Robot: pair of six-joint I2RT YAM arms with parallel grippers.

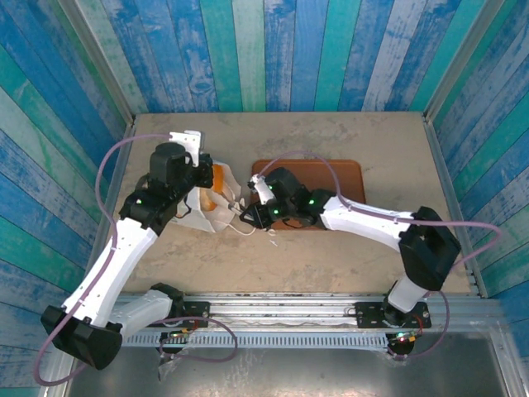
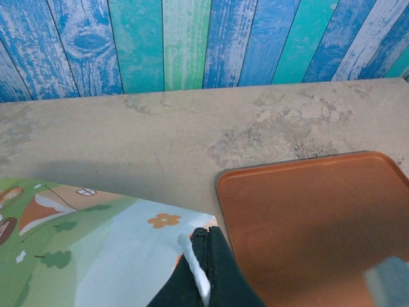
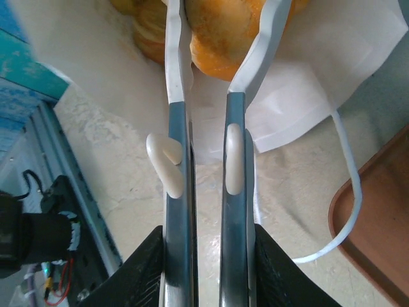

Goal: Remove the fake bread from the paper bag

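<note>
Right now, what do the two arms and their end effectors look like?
Both the left arm and the right arm have white link shells, black joint housings and small green lights. A mauve cable loops along each. The left end effector looks black. The right end effector has blue-grey fingers with white tips and cream oval pads.

Bright, even light with soft shadows; close foreground blurred.
</note>
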